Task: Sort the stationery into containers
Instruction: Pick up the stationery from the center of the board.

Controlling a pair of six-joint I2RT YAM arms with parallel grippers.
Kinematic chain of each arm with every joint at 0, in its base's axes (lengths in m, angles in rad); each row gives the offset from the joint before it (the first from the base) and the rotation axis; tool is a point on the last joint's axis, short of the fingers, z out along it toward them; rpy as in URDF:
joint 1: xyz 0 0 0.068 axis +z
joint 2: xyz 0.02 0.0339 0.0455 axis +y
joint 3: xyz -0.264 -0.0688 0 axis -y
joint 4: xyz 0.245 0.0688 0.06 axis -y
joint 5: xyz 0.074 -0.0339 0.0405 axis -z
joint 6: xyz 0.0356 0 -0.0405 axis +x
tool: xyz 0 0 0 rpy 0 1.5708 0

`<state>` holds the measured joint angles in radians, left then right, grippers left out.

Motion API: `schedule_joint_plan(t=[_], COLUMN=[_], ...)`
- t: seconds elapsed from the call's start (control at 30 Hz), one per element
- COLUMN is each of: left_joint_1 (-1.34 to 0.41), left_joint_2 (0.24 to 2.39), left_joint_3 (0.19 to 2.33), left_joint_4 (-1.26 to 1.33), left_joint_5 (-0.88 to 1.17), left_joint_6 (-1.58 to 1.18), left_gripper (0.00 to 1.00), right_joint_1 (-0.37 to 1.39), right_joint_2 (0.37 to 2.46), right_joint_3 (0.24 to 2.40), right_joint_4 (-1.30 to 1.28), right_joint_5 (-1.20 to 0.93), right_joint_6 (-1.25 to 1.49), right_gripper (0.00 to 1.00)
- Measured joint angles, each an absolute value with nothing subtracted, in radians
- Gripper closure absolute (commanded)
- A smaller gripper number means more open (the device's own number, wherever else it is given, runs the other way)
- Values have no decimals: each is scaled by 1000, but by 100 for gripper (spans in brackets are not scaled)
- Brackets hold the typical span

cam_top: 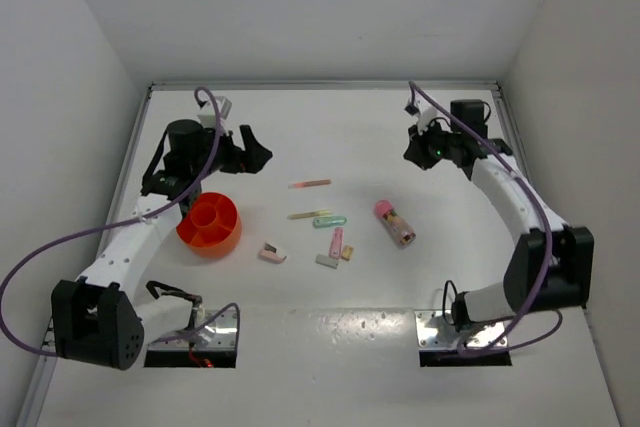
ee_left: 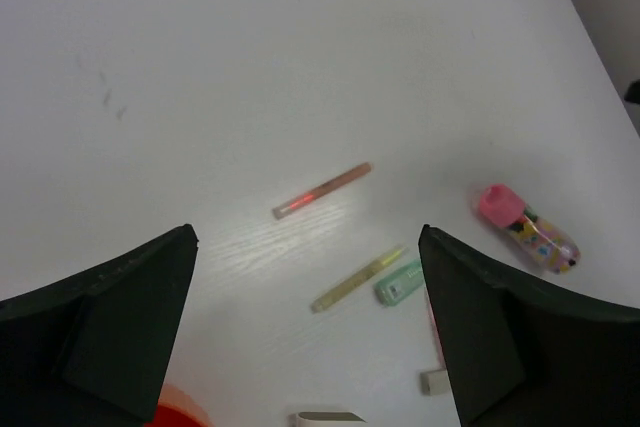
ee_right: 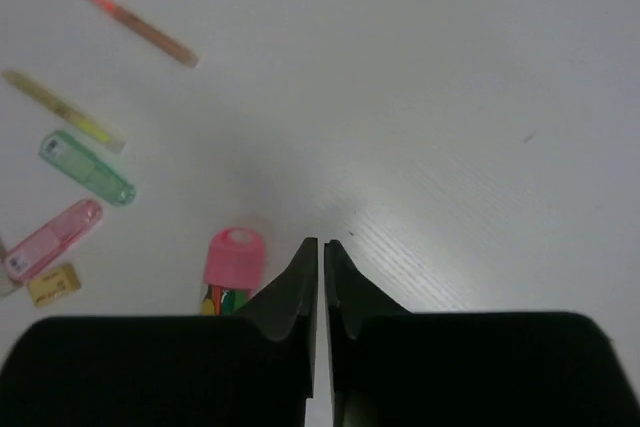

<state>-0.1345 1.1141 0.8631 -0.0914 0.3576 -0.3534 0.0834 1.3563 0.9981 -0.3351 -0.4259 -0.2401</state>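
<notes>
Ahead of my left gripper (cam_top: 258,153), whose jaws stand wide apart and hold nothing, the thin pink pen (ee_left: 322,190) lies flat on the white table (cam_top: 330,127). In the wrist view it sits in the gap between my fingers (ee_left: 130,337). Its long axis runs slantwise across that view, so I judge the wrist must turn until the jaws straddle the barrel crosswise.

The thin yellow-green pen (ee_left: 357,279), mint-green marker (ee_left: 400,283) and pink-capped tube (ee_left: 527,225) lie past it, nearer the bases and toward my right arm. The round orange plastic bowl with inner dividers (cam_top: 210,245) sits by my left forearm, so the left arm is nearer both pen and bowl. My right gripper (ee_right: 320,247) is pressed closed on nothing, hovering near the tube.
</notes>
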Motion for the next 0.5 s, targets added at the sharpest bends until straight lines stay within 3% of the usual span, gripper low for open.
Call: schedule_joint_plan(t=[0.03, 0.1, 0.13, 0.2, 0.23, 0.3, 0.33, 0.4, 0.47, 0.5], left_joint_1=[-148, -173, -179, -188, -189, -189, -191, -192, -192, -192], left_joint_2=[1132, 1162, 1170, 1172, 1172, 1172, 1172, 1172, 1172, 1171], left_joint_3=[868, 876, 876, 876, 878, 882, 884, 890, 895, 895], left_joint_4=[-98, -110, -120, -136, -141, -142, -144, -145, -147, -147], left_joint_5=[371, 381, 380, 378, 375, 369, 368, 372, 378, 378], left_joint_6=[-351, -349, -349, -351, -353, -351, -349, -340, -345, -347], left_gripper=[0, 2, 16, 43, 76, 88, 79, 36, 5, 2], right_joint_1=[87, 89, 91, 99, 103, 110, 115, 128, 154, 170], right_joint_2=[1401, 1529, 1598, 1742, 1789, 1831, 1834, 1834, 1834, 1834], right_joint_3=[1035, 1152, 1227, 1386, 1428, 1436, 1419, 1384, 1358, 1351], right_joint_4=[-350, -404, -437, -503, -514, -547, -565, -611, -659, -677], right_joint_5=[-456, -505, -509, -488, -471, -430, -410, -383, -363, -355], right_joint_6=[-255, -274, -284, -303, -310, -314, -313, -310, -307, -304], right_gripper=[93, 46, 31, 29, 29, 35, 40, 41, 36, 33])
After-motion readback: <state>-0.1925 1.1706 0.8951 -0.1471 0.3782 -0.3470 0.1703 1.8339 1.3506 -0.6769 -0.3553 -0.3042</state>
